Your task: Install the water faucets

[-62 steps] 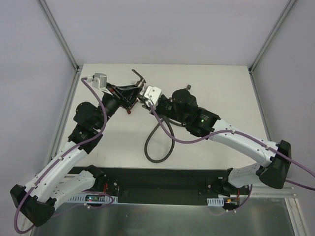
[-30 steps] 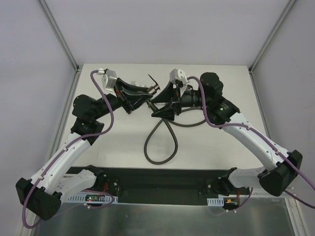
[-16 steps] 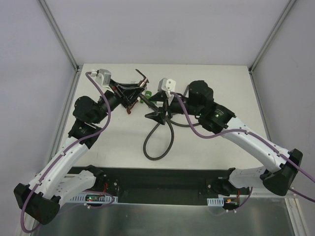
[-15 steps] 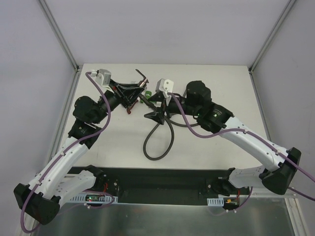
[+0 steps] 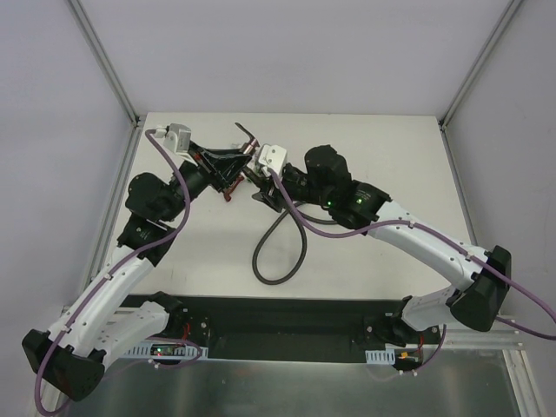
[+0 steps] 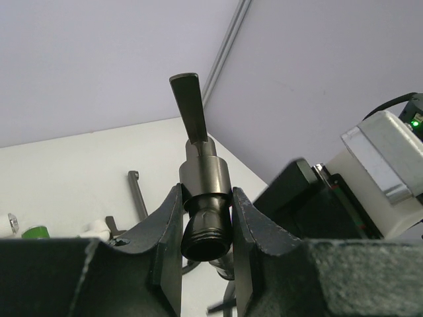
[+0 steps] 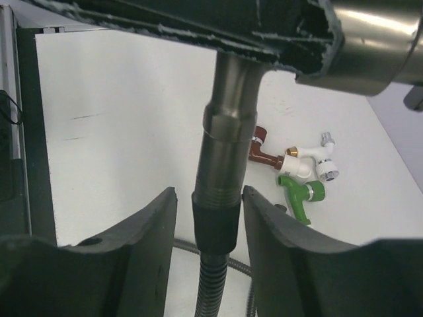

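Observation:
My left gripper (image 6: 206,196) is shut on the threaded body of the grey-brown metal faucet (image 6: 203,173), whose lever handle (image 5: 246,132) points up and away. The dark hose's end nut (image 7: 215,224) sits on the faucet's stem. My right gripper (image 7: 210,218) is open around that nut, with a small gap at its left finger (image 7: 142,238). In the top view the right gripper (image 5: 261,188) meets the left gripper (image 5: 246,167) above the table's rear centre. The red faucet (image 7: 261,150), white faucet (image 7: 305,162) and green faucet (image 7: 301,195) lie together on the table.
The long dark hose (image 5: 280,252) loops on the white table (image 5: 391,156) toward the near edge. A dark T-shaped pipe piece (image 6: 136,193) lies to the right of the plastic faucets. Grey walls and metal frame posts (image 5: 104,61) border the table on three sides.
One second ago my right gripper was swung away to the right; it has come back left and now sits around the hose nut. The left gripper still holds the metal faucet.

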Tool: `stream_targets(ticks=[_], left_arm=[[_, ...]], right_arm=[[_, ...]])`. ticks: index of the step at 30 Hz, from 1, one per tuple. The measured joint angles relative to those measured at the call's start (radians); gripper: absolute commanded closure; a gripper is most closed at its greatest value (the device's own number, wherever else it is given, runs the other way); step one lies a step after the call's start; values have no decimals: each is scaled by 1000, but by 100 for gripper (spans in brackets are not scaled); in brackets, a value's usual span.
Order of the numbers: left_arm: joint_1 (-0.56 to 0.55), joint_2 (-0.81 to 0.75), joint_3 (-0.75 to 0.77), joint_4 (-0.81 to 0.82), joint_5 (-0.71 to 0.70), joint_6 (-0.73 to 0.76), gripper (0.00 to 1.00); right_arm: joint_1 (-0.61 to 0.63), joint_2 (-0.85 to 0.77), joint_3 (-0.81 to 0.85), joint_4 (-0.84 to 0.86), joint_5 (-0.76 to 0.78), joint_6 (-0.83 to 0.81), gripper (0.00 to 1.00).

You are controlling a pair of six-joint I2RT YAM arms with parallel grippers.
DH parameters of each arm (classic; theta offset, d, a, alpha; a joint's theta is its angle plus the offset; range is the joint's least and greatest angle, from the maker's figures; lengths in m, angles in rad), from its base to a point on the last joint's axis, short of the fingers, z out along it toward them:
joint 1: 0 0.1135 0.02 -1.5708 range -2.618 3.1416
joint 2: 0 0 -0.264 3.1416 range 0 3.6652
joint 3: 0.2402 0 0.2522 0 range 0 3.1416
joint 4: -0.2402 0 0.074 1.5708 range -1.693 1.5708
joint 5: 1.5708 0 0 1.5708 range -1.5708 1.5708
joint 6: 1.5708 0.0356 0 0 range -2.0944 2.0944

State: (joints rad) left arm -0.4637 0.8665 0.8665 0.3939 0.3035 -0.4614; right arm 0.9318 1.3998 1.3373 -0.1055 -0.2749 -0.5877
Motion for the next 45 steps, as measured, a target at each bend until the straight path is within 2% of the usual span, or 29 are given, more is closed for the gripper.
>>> stream_targets(ticks=[2,3,4,5,6,9,10,13,21,28,39,45], left_arm=[[0,-6,0,0,0,0,100],[0,-8,0,0,0,0,98],[0,-10,0,-3,-1,0,93],[0,-10,0,-3,-2,0,88],[0,-11,0,-6,-3,0,75],[0,-20,0,-28,-20,6,57],[0,-25,0,-38,-26,13,47],[0,-57,1,-82,-77,39,29],[0,-174,21,-240,-235,146,1],[0,-289,23,-381,-399,259,1],[0,-415,-21,-527,-629,349,1],[0,-417,-32,-581,-690,356,1]], right_arm=[[0,2,0,-5,8,-3,81],[0,2,0,-5,10,-5,94],[0,2,0,-6,12,-5,98],[0,2,1,-6,12,-10,98],[0,2,2,-10,11,-6,98],[-3,2,3,-18,6,2,98],[-8,2,3,-20,-2,4,98],[-37,2,3,-31,-24,27,98],[-201,2,3,-75,-11,134,98],[-366,50,-3,-152,91,256,98],[-849,197,-194,-201,212,540,98],[-956,288,-220,-255,246,595,98]])
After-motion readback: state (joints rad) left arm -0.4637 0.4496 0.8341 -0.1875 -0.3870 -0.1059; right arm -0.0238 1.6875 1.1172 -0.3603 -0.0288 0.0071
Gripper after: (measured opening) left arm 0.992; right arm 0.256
